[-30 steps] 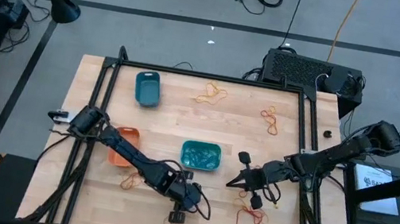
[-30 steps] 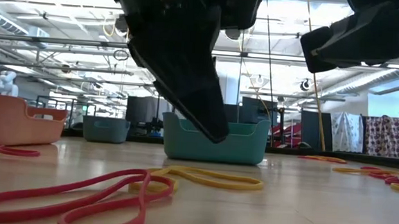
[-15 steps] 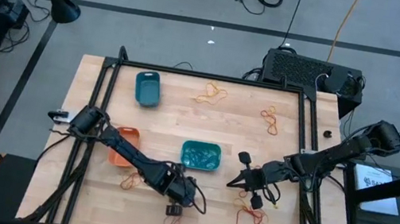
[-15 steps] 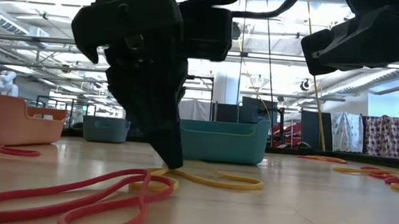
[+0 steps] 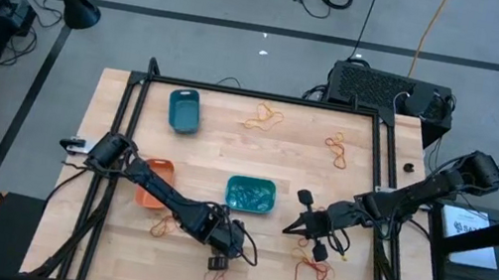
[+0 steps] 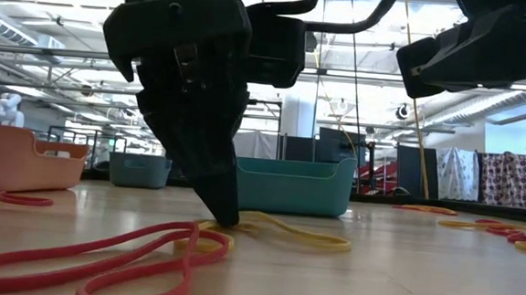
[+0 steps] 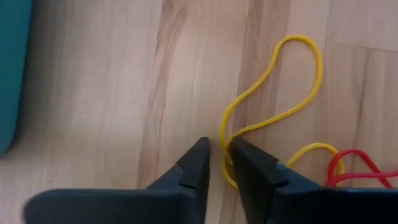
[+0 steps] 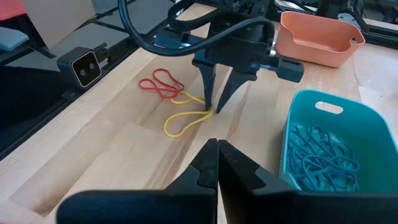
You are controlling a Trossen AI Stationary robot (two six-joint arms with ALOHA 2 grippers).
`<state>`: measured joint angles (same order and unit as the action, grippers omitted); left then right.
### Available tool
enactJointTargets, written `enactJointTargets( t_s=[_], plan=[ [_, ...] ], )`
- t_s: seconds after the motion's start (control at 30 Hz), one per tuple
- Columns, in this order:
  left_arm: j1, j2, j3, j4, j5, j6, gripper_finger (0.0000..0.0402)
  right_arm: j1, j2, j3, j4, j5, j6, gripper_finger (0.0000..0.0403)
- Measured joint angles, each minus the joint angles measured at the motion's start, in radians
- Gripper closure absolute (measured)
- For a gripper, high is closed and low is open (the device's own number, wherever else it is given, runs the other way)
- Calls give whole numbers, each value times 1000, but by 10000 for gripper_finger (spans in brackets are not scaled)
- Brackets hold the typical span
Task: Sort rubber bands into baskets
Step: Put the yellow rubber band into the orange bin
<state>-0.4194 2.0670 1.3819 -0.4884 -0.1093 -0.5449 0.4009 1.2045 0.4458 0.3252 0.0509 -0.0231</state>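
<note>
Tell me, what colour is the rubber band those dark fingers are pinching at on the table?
Yellow. The rubber band shows best in the left wrist view, next to a red one.

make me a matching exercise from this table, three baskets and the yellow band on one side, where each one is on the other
Things:
1. teal basket
2. orange basket
3. dark blue basket
4. yellow rubber band

Places or states:
A. far left part of the table
B. at the left gripper's fingertips
C. holds blue-green bands, mid table
D. beside the left arm

Pairs: 1-C, 2-D, 3-A, 4-B
</note>
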Motion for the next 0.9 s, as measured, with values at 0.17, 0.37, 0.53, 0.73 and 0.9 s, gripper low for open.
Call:
enactJointTargets(
  t_s=[0.17, 0.37, 0.53, 0.73, 0.9],
  plan=[
    [0, -3, 0, -4, 1, 0, 393, 0, 0, 0, 1, 0, 0, 403],
    [0, -88, 0, -121, -20, -25, 398, 0, 0, 0, 1, 0, 0, 403],
    [-7, -218, 0, -210, -81, -52, 398, 0, 0, 0, 0, 0, -5, 403],
    [-22, -388, 1, -300, -137, -107, 399, 0, 0, -1, -1, 0, -7, 403],
    [-41, -489, 2, -510, -196, -208, 399, 0, 0, -1, -1, 0, -15, 403]
  ],
)
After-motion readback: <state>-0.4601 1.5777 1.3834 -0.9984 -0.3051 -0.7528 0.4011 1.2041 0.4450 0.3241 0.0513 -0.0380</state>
